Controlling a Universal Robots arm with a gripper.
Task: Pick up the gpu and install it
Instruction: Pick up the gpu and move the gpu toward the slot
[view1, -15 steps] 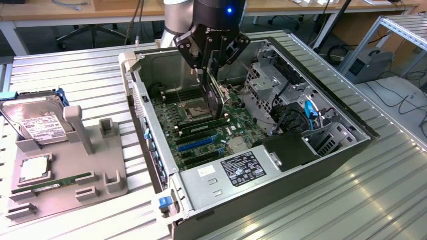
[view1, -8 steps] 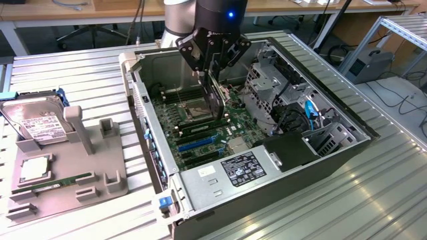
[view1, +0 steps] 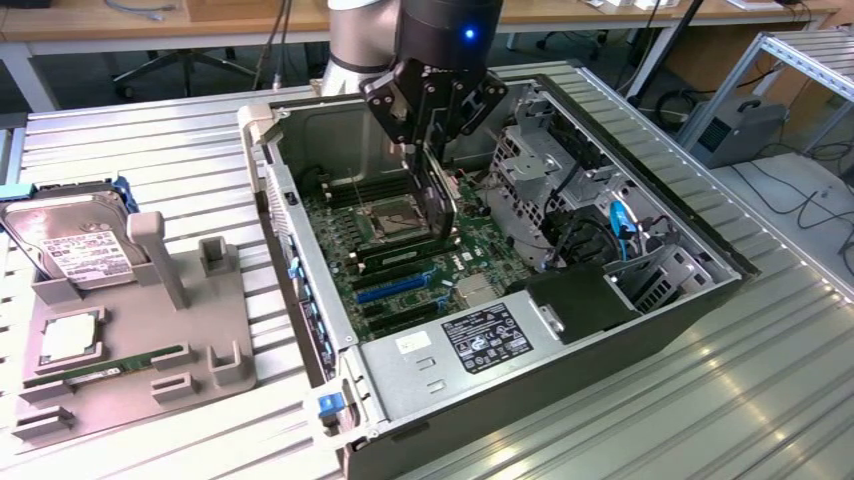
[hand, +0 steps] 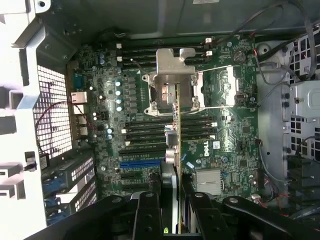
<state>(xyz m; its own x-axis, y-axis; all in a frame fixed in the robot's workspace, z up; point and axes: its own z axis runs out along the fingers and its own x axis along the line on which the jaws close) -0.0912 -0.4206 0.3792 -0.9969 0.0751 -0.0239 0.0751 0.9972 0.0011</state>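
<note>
Gripper (view1: 431, 138) is clamping the gpu (view1: 435, 195) betw. its two fingers (hand: 150, 215), gripping it by the upper edge. Grasp looks firm, card not sagging.

Card is hanging upright, edge-down, inside the open pc case (view1: 320, 345), over the mobo (view1: 400, 275). In the ext. view its lower edge is sitting over the black slots next to the cpu socket (view1: 398, 214). Can't tell if it's touching the board or hovering just above.

Wrist view is showing the card edge-on, running from betw. the fingers across the black slots toward the socket. The blue slot (hand: 140, 163) is lying just beside that line, not under it. The silver heatsink (hand: 207, 181) is sitting near it on the other side.

On the ext. view's left, well apart from the case, the gray parts tray (view1: 147, 395) is holding the hdd (view1: 74, 250), leaning in its cradle. The green ram stick (view1: 127, 362) is standing on its long edge in the tray's holders, w/ a cpu chip (view1: 67, 340) beside.
</note>
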